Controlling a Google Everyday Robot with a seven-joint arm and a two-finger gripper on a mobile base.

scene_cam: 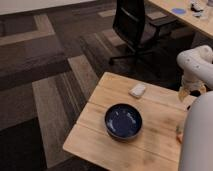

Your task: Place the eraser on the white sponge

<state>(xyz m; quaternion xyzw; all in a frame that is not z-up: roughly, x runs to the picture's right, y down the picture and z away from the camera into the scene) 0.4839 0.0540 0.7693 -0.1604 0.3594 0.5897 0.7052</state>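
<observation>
Robot body: a white rounded body [199, 137] fills the lower right corner and covers the table's near right end.
Table: a light wooden table [97, 137] stands slantwise on the carpet.
Small orange object [179, 136]: at the table's right side, against the robot body; too small to identify.
Bowl: the dark blue bowl [123, 121] stands upright near the table's middle.
White sponge [137, 90]: lies flat on the table beyond the bowl, apart from it, toward the far edge.
Gripper [192, 93]: hangs downward from the white arm [197, 62] over the table's far right edge, well to the right of the white sponge and clear of it.
Gripper state: part open; cannot tell whether it holds anything.
Eraser: cannot be made out with any certainty.
Carpet [50, 75]: dark and tan striped tiles.
Chair: a black office chair [132, 25] stands beyond the table.
Far desk [186, 15]: top right, bearing a blue disc [178, 10].
</observation>
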